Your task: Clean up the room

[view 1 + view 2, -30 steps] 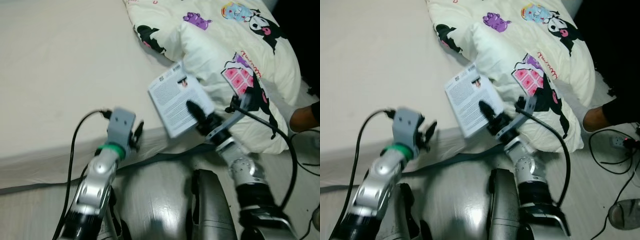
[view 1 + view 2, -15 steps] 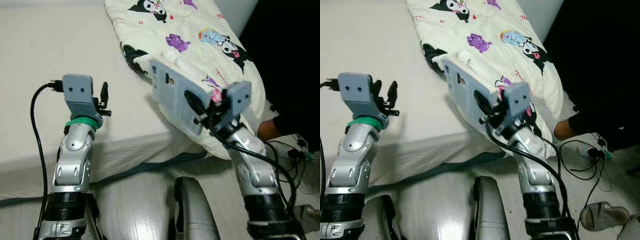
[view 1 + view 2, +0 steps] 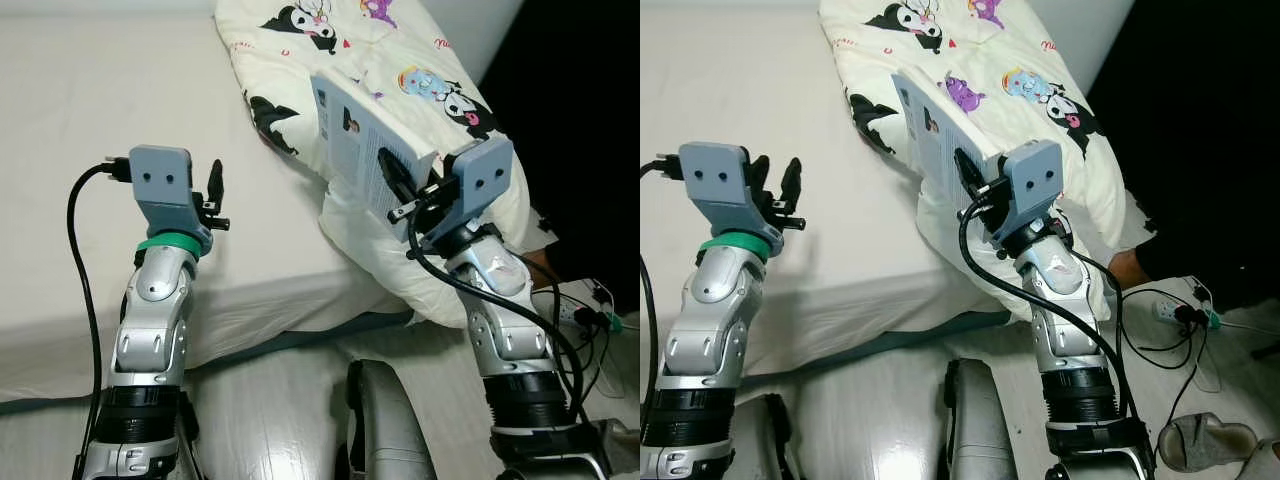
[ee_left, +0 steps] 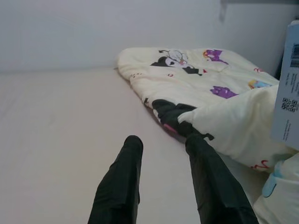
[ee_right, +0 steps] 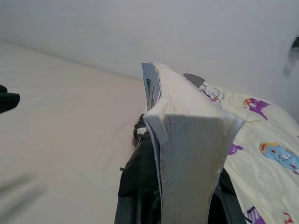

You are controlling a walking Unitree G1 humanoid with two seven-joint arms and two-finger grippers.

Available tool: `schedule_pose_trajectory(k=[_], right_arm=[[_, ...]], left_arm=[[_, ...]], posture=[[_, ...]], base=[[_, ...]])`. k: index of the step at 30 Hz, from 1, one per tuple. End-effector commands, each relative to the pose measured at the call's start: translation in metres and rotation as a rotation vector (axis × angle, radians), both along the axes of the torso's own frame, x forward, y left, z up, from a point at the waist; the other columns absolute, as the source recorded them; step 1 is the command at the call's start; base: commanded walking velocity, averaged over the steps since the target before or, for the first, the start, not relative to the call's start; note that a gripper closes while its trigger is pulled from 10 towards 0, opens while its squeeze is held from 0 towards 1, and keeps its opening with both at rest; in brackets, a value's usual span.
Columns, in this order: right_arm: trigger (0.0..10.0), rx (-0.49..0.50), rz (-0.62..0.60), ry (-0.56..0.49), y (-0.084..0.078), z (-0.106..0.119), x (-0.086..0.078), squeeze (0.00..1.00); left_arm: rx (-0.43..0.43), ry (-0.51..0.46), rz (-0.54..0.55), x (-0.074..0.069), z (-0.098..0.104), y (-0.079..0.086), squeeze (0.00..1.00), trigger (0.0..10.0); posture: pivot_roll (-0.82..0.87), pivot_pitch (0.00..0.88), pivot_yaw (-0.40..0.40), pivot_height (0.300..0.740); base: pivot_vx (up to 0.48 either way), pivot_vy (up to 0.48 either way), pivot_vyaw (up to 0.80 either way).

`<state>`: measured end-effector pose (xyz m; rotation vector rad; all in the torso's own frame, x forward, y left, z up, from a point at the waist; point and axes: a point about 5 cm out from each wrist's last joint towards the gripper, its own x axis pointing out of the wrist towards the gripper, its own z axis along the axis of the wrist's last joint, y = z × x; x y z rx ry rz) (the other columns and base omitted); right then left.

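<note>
Raised higher than a moment ago, the right end effector (image 3: 398, 190) grips one book (image 3: 360, 155) upright above the quilt (image 3: 1020, 90) near the bed's (image 3: 90, 120) right edge. One left end effector (image 4: 161, 149), fingers parted and empty, hovers over the bed.

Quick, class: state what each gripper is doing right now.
Left gripper: open, empty, above the bed.
Right gripper: shut on the book.
</note>
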<state>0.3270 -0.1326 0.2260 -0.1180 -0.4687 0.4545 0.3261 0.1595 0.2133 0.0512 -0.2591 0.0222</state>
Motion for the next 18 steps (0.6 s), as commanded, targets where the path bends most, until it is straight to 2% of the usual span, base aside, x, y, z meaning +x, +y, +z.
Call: schedule_pose_trajectory(k=[1, 8, 18], right_arm=[[10.0, 0.018, -0.034, -0.043, -0.0081, 0.0051, -0.003, 0.0], [10.0, 0.026, -0.044, -0.046, -0.0068, 0.0036, -0.0017, 0.0], [10.0, 0.034, -0.045, -0.037, -0.005, 0.0004, -0.0004, 0.0]], left_arm=[[-0.006, -0.003, -0.022, 0.0004, 0.0018, -0.0055, 0.0, 10.0], [-0.005, -0.007, -0.044, 0.0012, 0.0046, -0.0117, 0.0, 10.0], [0.006, 0.001, -0.043, 0.0003, 0.0018, -0.0107, 0.0, 10.0]], posture=[[-0.13, 0.023, -0.02, 0.57], [-0.12, 0.027, -0.014, 0.595], [-0.11, 0.026, -0.015, 0.635]], base=[[0.0, 0.0, 0.0], [0.0, 0.0, 0.0], [0.0, 0.0, 0.0]])
